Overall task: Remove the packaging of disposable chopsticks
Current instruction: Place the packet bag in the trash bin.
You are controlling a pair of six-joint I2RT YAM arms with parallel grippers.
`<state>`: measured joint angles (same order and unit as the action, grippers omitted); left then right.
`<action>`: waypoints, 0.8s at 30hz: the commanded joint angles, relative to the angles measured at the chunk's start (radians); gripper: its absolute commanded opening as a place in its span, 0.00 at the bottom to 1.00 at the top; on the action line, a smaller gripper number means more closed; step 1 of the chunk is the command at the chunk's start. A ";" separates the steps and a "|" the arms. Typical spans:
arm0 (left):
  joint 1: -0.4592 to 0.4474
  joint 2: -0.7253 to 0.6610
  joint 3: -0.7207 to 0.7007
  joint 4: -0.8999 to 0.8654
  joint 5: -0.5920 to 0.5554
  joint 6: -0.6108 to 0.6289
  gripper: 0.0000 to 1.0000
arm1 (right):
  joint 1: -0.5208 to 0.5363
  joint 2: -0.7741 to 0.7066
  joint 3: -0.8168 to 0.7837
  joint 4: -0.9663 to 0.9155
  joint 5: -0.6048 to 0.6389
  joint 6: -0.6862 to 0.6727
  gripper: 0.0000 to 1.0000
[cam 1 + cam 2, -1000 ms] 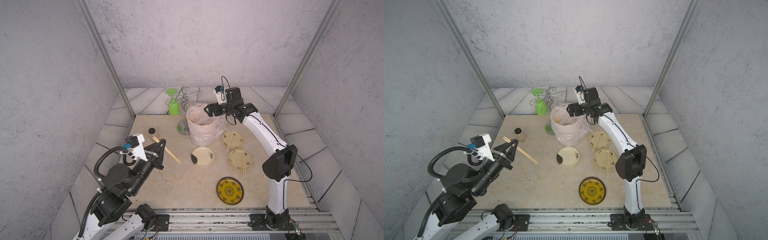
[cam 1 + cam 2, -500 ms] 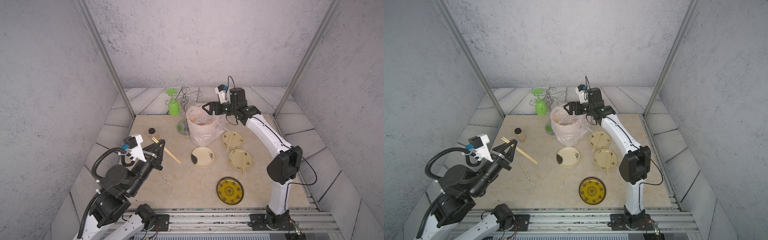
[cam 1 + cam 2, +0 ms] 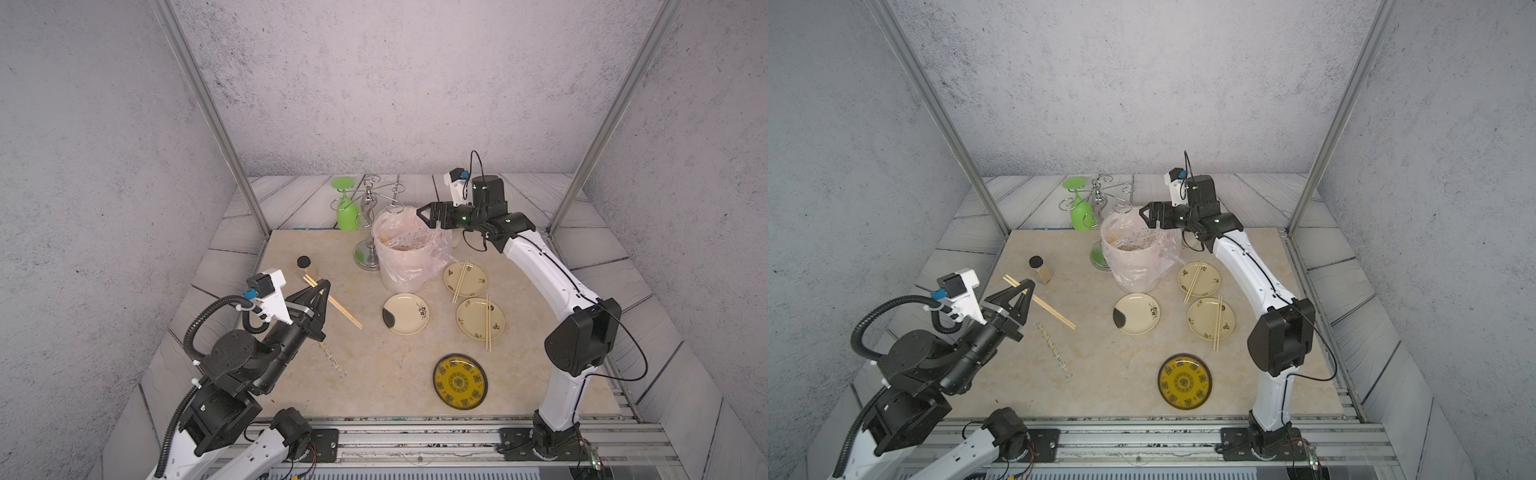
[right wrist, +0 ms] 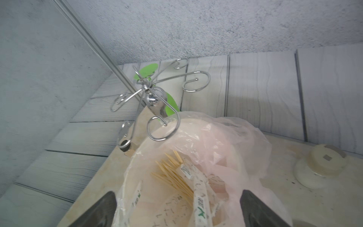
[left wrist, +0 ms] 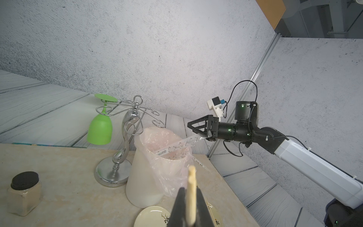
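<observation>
Grey speckled walls close in a beige table [image 3: 374, 395] in both top views. On its left side, the left gripper [image 3: 324, 284] is pinched shut on a bare pair of chopsticks [image 3: 343, 311], gripping them close to their far-left end. Their long axis slants from far left to near right; whether the near tips rest on the table I cannot tell. A printed sleeve [image 3: 331, 360] lies flat on the table on the near side of the chopsticks, apart from them. Right of the tips sits an empty cream plate [image 3: 409, 322], and two plates [image 3: 473, 276] further right each carry a pair already. I judge the next move to be a short carry rightward by the left arm. At the far side the right gripper [image 3: 1145, 215] hangs spread wide over a white bin [image 3: 1138, 276] lined with a pink bag [image 3: 1168, 247].

From the left wrist, the chopsticks stand up between the closed fingers [image 5: 204, 210]. Another sleeve [image 5: 176, 145] slopes from just under the right gripper down into the bin's mouth; whether it touches a jaw I cannot tell.

From the right wrist, both fingers [image 4: 98, 214] stand far apart with nothing between them, and sleeves [image 4: 200, 202] lie in the bin below.
</observation>
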<state>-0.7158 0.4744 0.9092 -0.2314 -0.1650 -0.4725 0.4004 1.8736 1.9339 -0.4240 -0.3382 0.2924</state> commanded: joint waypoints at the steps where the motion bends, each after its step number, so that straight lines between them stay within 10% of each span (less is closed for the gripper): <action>1: 0.000 0.007 -0.002 0.015 0.002 -0.006 0.00 | -0.012 -0.025 -0.004 -0.079 0.173 -0.108 0.99; 13: -0.001 0.029 -0.004 0.027 0.009 -0.009 0.00 | -0.017 0.076 0.018 -0.050 0.485 -0.153 0.99; 24: -0.001 0.044 -0.004 0.035 0.006 -0.008 0.00 | -0.051 0.186 0.091 -0.018 0.480 -0.093 0.99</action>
<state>-0.7155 0.5125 0.9092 -0.2287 -0.1608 -0.4755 0.3584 2.0167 1.9873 -0.4610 0.1402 0.1654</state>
